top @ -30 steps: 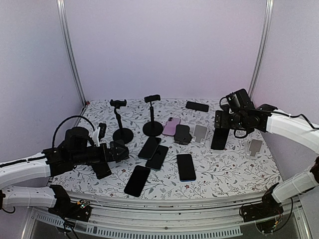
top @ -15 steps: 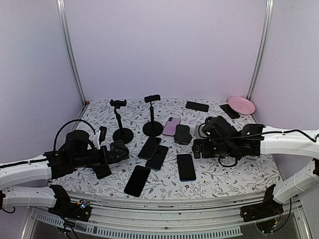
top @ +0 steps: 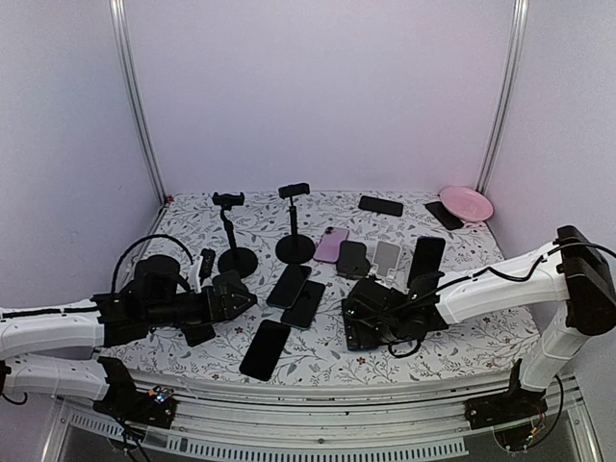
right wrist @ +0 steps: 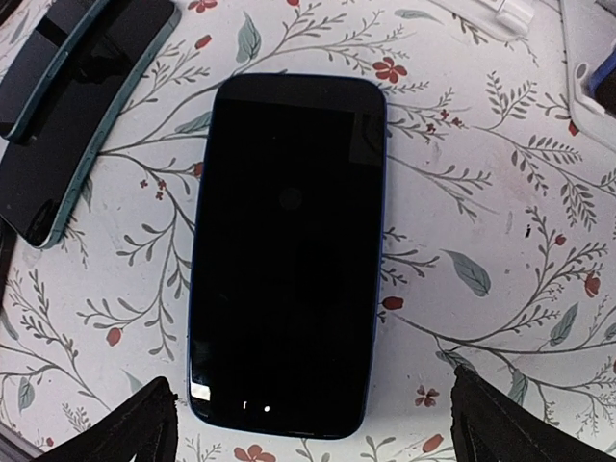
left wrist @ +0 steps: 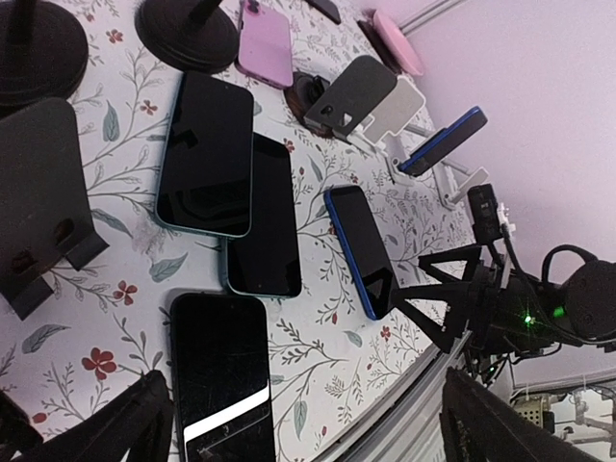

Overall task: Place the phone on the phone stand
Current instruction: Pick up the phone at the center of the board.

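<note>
Phone (right wrist: 287,250) lies beneath right end effector (right wrist: 310,399).

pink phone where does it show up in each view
Top: pink phone at centre back, just right of a round stand base.
Left wrist: pink phone at the top edge, left of centre.
Right wrist: not in it.
Shared landmark: the two overlapping phones.

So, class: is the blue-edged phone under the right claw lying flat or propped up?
Flat: the blue-edged phone lies screen-up, directly on the floral tablecloth.
</note>
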Available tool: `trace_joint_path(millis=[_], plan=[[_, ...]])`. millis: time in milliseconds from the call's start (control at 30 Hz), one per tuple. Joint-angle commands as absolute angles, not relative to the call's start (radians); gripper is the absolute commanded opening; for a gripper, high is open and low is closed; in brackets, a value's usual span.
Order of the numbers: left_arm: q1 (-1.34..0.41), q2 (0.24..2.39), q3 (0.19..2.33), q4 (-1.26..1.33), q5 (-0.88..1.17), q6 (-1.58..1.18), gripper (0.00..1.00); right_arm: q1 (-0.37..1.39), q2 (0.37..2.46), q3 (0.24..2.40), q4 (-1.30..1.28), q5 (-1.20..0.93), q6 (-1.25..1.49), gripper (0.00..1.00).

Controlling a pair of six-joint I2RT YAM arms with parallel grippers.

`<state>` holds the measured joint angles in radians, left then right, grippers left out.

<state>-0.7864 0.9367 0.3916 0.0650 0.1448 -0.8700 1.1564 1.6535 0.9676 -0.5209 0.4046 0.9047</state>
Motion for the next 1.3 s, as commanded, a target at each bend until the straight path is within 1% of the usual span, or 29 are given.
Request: trace_joint_path(millis=[0, 300, 533, 633, 733, 967, 1133, 1267], plan=[[-0.807, 0.967, 0.386, 0.117, 0.143, -0.889, 0.97, 1.158, 1.730, 1.003, -0.489, 0.375, 0.921, 0.99], [-0.823, 1.066, 0.422, 0.188, 0.175, -0.910, 0.97, 1.156, 1.829, 1.041, -0.475, 0.369, 0.903, 0.99], [-0.838, 1.152, 0.443, 0.278, 0.202, -0.940, 0.97, 1.155, 1.842, 1.040, -0.469, 0.361, 0.901, 0.91], [-0.843, 1.201, 0.442, 0.339, 0.215, -0.965, 0.97, 1.158, 1.840, 1.033, -0.465, 0.359, 0.899, 0.83], [-0.856, 1.250, 0.439, 0.402, 0.221, -0.998, 0.97, 1.165, 1.833, 1.025, -0.453, 0.354, 0.902, 0.81], [-0.894, 1.351, 0.451, 0.500, 0.199, -1.072, 0.97, 1.198, 1.789, 0.979, -0.354, 0.326, 0.890, 0.69], [-0.921, 1.437, 0.464, 0.545, 0.176, -1.135, 0.96, 1.209, 1.740, 0.909, -0.226, 0.279, 0.867, 0.66], [-0.933, 1.502, 0.476, 0.583, 0.171, -1.177, 0.94, 1.222, 1.695, 0.845, -0.109, 0.258, 0.869, 0.66]])
